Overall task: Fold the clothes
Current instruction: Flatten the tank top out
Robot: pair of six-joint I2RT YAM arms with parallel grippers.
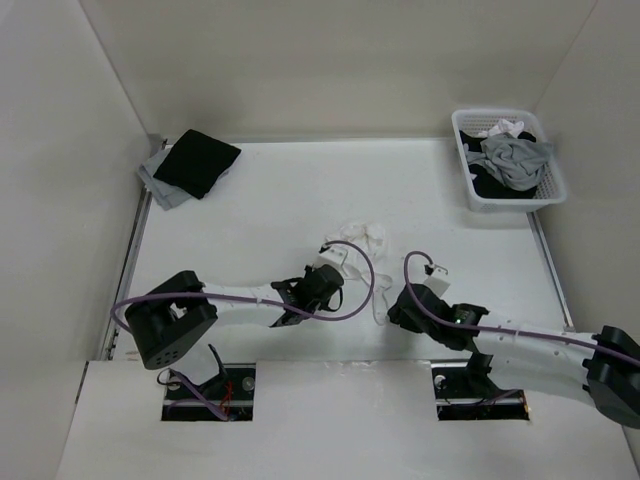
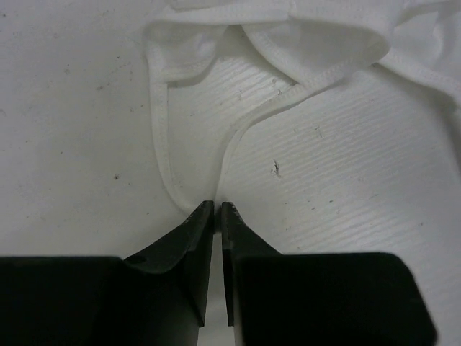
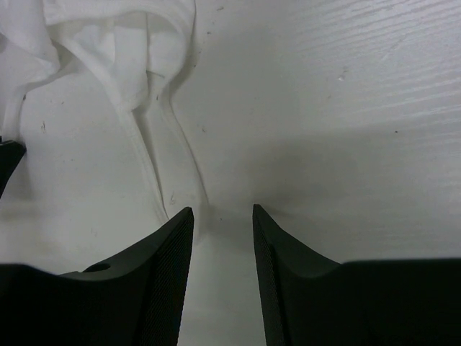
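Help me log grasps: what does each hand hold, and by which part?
The left hand pinches the top by the end of a thin strap loop. The right hand is open and holds nothing.

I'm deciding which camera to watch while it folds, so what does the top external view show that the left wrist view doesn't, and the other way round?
Only the top external view shows the basket of garments at the far right, the black garment lying on a grey garment at the far left, and the right arm. Only the left wrist view shows the left fingers almost closed on a thin strap loop, with its stitched hem. Both show the crumpled white top and the white table.
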